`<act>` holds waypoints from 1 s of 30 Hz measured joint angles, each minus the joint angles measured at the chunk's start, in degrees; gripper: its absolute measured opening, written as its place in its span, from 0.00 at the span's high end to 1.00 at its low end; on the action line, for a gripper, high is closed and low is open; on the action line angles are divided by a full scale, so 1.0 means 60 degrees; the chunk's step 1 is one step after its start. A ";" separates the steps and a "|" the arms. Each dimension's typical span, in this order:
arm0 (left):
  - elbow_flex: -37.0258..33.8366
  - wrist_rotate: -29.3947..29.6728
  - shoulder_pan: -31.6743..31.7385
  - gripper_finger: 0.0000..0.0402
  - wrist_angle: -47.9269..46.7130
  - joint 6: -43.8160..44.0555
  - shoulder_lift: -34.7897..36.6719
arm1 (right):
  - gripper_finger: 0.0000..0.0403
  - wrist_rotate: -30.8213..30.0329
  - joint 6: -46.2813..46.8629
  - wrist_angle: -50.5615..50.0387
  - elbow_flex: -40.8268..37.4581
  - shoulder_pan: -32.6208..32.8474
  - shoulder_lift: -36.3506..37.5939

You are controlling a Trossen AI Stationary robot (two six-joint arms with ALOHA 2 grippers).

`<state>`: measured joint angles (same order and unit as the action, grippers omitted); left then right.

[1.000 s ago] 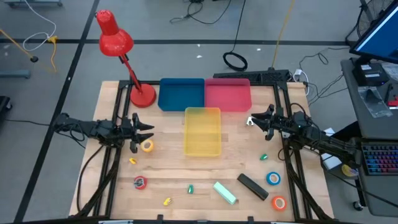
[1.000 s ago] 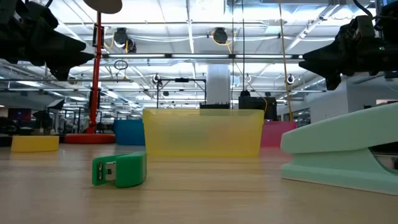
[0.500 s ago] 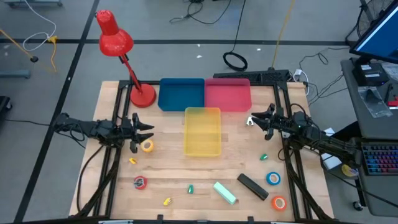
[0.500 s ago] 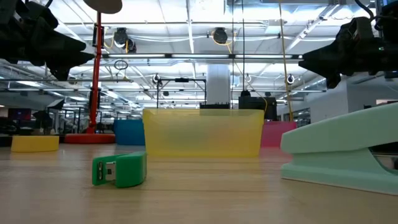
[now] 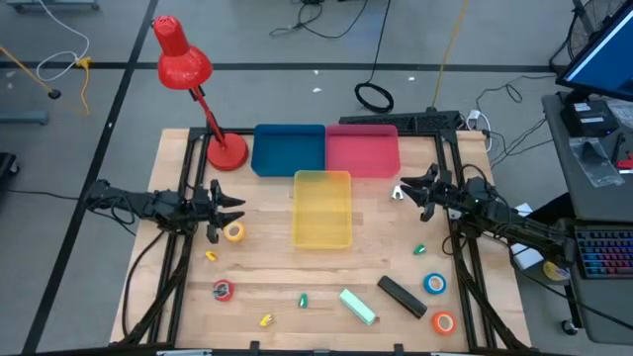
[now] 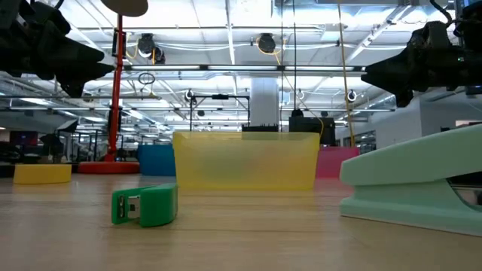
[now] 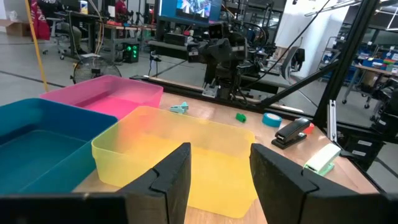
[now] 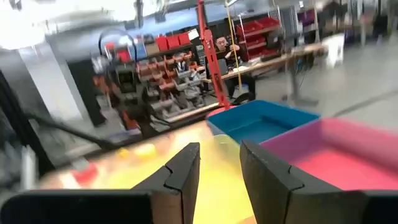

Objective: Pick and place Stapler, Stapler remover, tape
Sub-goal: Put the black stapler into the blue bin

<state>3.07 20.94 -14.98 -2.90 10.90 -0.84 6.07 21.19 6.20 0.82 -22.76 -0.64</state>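
Staplers, a remover and tape rolls are all lying loose on the wooden table [image 5: 326, 272], and nothing is sitting in the bins yet, as far as I can judge from above. My left gripper [image 5: 220, 210] is hovering just beside the yellow tape roll [image 5: 234, 231], its fingers [image 7: 171, 180] standing apart with nothing between them. My right gripper [image 5: 420, 188] is waiting to the right of the yellow bin [image 5: 321, 208], near a small pale piece whose kind I cannot make out; its fingers [image 8: 183, 174] are parted by a narrower gap, also empty.

I am judging the yellow roll to be the nearest pick. To do it well, I should be centring the left gripper over the ring, coming straight down, and closing across the rim so it does not skate away.

Looking down, the high view is giving me the whole layout: mint stapler [image 5: 358, 306] and black stapler [image 5: 402, 296] toward the near edge, blue tape roll [image 5: 435, 284], orange tape roll [image 5: 443, 321], red tape roll [image 5: 223, 290]. It is not showing height. The low view is showing both grippers hanging well above the tabletop, and a green USB stick [image 6: 144, 205] in front of the yellow bin.
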 joint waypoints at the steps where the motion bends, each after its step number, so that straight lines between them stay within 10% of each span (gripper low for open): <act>1: 0.0000 -0.0003 -0.0001 0.59 0.0000 -0.0001 0.0000 | 0.72 0.0004 0.0740 0.0014 0.0000 -0.0004 0.0000; 6: 0.0000 -0.0001 -0.0001 0.59 0.0002 -0.0001 0.0000 | 0.72 -0.0028 0.4205 0.0010 0.0001 -0.0002 0.0000; 14: 0.0000 0.0008 -0.0001 0.59 0.0014 0.0025 0.0000 | 0.72 -0.0059 0.5615 0.0043 0.0004 0.0000 0.0000; 30: 0.0000 0.0015 0.0000 0.59 0.0021 0.0542 0.0000 | 0.72 0.1064 0.3106 0.3272 0.1592 0.0277 -0.0622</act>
<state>3.07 21.04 -14.98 -2.77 14.15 -0.84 12.45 39.83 25.83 10.37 -21.10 -4.38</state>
